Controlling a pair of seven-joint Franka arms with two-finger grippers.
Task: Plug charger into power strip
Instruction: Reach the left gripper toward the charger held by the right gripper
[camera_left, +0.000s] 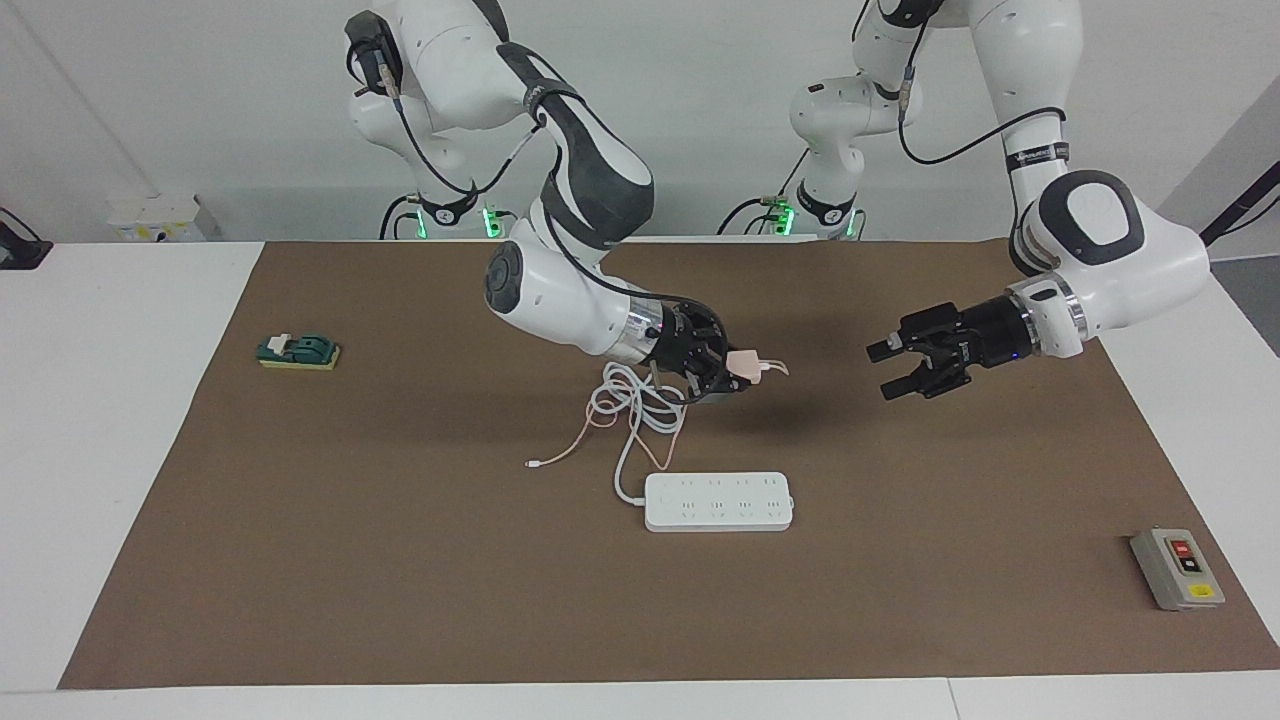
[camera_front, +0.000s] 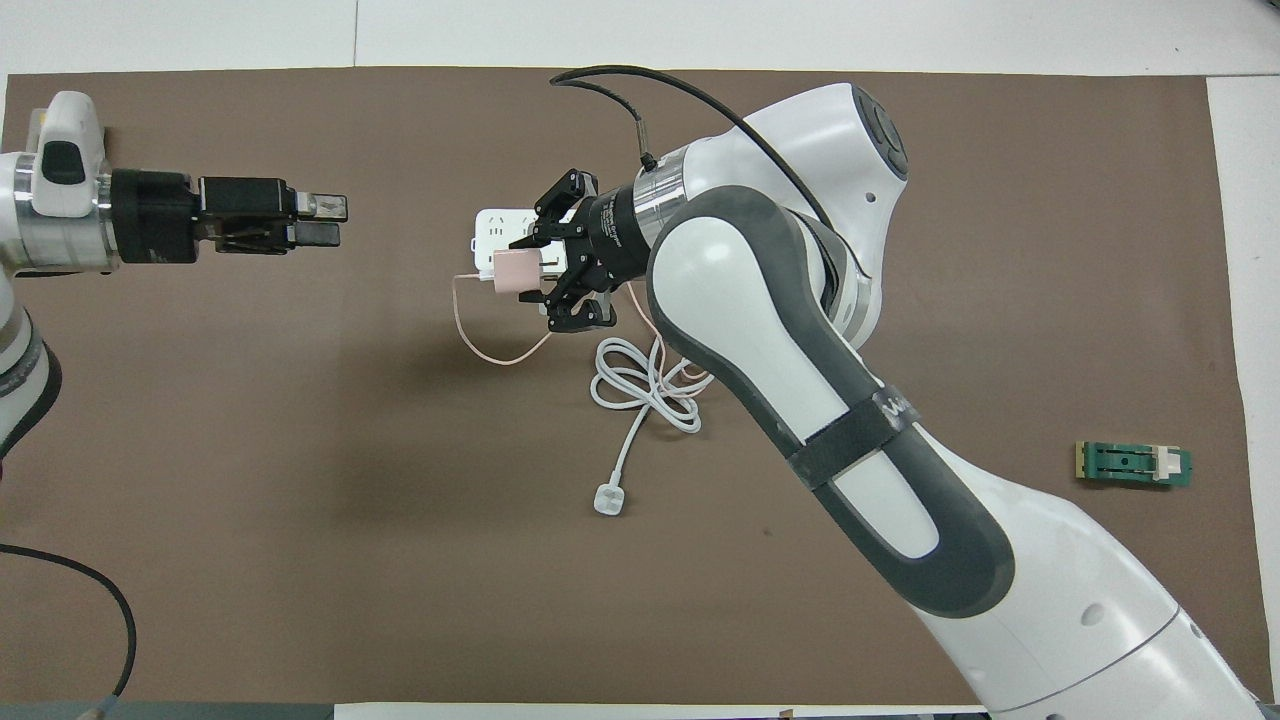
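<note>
Nearest the robots among the task's things, the right gripper hangs in the air over the brown mat, its fingertips clamped on the charger; the pale-pink cube is held clear of the surface, pointing sideways toward the left arm's end of the table, and its thin pink cable leaves the outer face, curls and trails down to the mat; which way the prongs face cannot be made out. Under and just beside it lies the knotted loop of the thick white cord, which runs on, farther from the robots, into one short end of the power strip; the strip lies flat with its sockets up and its long axis across the table, parallel to the robots' edge. So the relation that matters is this: the strip sits below the held charger and farther out from the robots, and the right arm is plainly the nearer one to it; judging from this, the cube must be turned prongs-down and carried outward and down onto a socket. The left gripper is over bare mat toward its own arm's end, level with the charger and well apart from it, jaws spread and empty, pointing at the cube.
</note>
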